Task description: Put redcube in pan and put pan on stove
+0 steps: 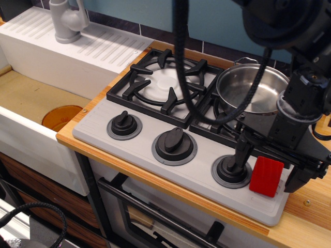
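Observation:
The redcube [266,176] sits on the front right corner of the grey stove [155,170], beside the right knob. My gripper [269,165] is open and lowered around it, one finger [241,155] on its left over the knob and one finger [301,178] on its right. The fingers stand apart from the cube's sides. The shiny steel pan [252,94] rests on the right burner grate behind the gripper, partly hidden by the arm.
The left burner grate [165,85] is bare. Three black knobs [175,144] line the stove front. A white ribbed sink unit with a grey tap [67,20] stands at the left. A wooden counter edge [310,206] runs to the right of the stove.

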Robot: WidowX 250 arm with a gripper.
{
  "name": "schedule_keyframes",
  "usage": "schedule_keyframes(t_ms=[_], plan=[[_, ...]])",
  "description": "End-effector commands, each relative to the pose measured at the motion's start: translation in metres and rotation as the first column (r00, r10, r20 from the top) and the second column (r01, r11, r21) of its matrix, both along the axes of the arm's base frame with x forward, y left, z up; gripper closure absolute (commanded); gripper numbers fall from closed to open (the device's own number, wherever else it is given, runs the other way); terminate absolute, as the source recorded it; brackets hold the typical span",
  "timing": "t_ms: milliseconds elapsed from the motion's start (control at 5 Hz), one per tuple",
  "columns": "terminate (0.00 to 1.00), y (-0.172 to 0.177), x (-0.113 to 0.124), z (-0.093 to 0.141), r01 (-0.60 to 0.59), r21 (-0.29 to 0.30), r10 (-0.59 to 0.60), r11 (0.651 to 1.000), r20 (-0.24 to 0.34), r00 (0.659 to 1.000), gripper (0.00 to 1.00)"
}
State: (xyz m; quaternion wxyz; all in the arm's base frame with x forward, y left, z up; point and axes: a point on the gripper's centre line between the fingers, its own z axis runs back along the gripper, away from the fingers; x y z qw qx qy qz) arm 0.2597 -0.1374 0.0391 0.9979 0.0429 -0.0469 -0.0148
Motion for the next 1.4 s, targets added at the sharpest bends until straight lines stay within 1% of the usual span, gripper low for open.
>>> schedule_keyframes(t_ms=[0, 200, 400, 600, 1000, 1200], plan=[[0.00, 0.000, 0.003, -0.003, 0.029, -0.019, -0.028, 0.999, 0.027, 0.999, 0.00], [0.00, -0.003, 0.004, -0.009, 0.027, -0.047, -0.028, 0.999, -0.005, 1.000, 1.00], [0.00, 0.000, 0.007, -0.008, 0.041, -0.061, -0.043, 0.997, -0.033, 0.999, 1.00], [0.00, 0.005, 0.008, 0.001, 0.040, -0.041, -0.042, 0.998, -0.048, 0.998, 1.00], [0.00, 0.021, 0.012, 0.066, 0.051, 0.042, -0.045, 0.998, -0.131, 0.990, 1.00], [0.00, 0.030, 0.023, 0.096, 0.075, 0.066, -0.063, 0.995, -0.164, 0.984, 1.00]])
